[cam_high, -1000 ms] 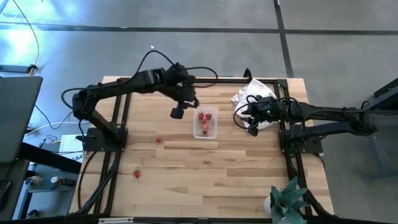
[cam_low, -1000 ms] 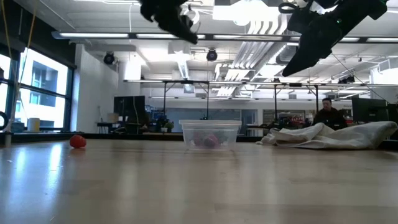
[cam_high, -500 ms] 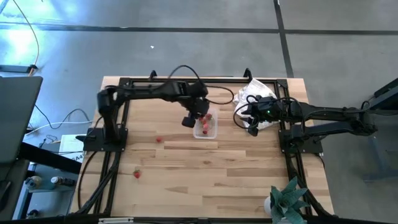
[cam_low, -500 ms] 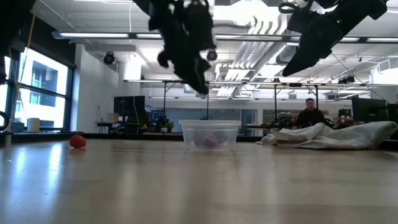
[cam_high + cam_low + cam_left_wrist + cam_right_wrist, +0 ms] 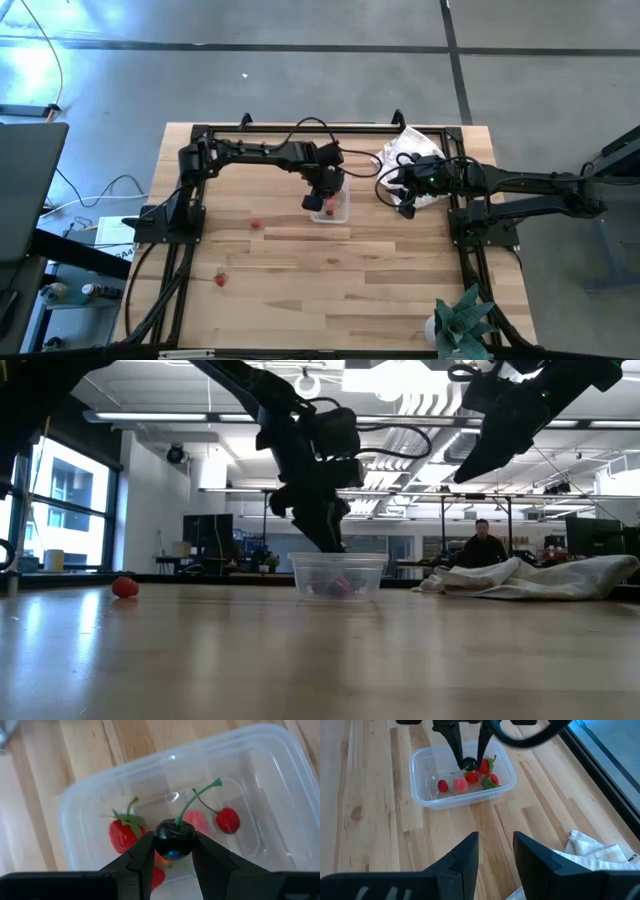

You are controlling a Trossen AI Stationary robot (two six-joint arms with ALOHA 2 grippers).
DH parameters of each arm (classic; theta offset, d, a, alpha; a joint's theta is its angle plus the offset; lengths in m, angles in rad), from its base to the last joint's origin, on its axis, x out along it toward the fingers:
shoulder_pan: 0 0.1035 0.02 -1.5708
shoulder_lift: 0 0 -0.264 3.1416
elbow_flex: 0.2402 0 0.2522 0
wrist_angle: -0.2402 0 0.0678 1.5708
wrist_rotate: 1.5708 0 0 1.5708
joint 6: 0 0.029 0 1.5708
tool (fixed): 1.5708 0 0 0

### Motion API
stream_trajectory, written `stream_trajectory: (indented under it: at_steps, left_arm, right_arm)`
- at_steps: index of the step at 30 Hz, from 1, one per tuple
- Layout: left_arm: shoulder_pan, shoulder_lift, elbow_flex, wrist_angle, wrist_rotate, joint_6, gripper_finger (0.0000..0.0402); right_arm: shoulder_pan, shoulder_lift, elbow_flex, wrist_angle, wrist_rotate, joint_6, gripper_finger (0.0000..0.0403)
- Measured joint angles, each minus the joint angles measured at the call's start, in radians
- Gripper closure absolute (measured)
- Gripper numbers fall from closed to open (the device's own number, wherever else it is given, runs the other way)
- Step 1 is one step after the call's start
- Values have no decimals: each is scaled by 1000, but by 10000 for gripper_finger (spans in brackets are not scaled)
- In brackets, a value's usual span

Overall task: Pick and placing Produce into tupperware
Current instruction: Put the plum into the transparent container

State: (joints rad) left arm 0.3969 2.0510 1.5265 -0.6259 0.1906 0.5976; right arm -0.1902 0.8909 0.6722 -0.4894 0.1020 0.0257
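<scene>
The clear tupperware (image 5: 338, 210) stands about midway across the table, partway toward the far edge. It holds red strawberries (image 5: 122, 834), a pink berry and a red cherry (image 5: 228, 819). My left gripper (image 5: 320, 202) hangs over the tub's left part, its fingers pointing down at about rim height (image 5: 333, 546), shut on a dark cherry (image 5: 174, 840). Two red pieces (image 5: 255, 225) (image 5: 220, 280) lie loose on the wood to the left. My right gripper (image 5: 495, 851) waits open, raised near the white cloth, right of the tub. My left gripper pinches the dark cherry's round body (image 5: 172, 851) between its two fingertips (image 5: 142, 851), coming from above and pointing down. The cherry is lifted clear over the inside of the tub (image 5: 468, 763). Its green stem (image 5: 197, 797) sticks out beyond the fingers.
A crumpled white cloth (image 5: 408, 148) lies at the far right corner under the right arm. A green plant (image 5: 462, 318) stands at the near right corner. One loose red piece shows in the low view (image 5: 124, 587). A person (image 5: 482, 545) sits in the room beyond.
My left gripper has moved toward the table's right and down, from left of the tub and high above the table to over the tub at rim height, carrying the dark cherry. A person in the room behind has shifted left.
</scene>
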Motion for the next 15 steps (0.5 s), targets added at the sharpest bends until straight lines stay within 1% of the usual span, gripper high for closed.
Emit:
stream_trajectory:
  at_steps: [6,15]
  left_arm:
    - [0,-2,0,55,11,0,298]
    - [-6,54,0,45,30,0,297]
  right_arm:
    - [0,0,0,0,0,0,291]
    - [0,0,0,0,0,0,291]
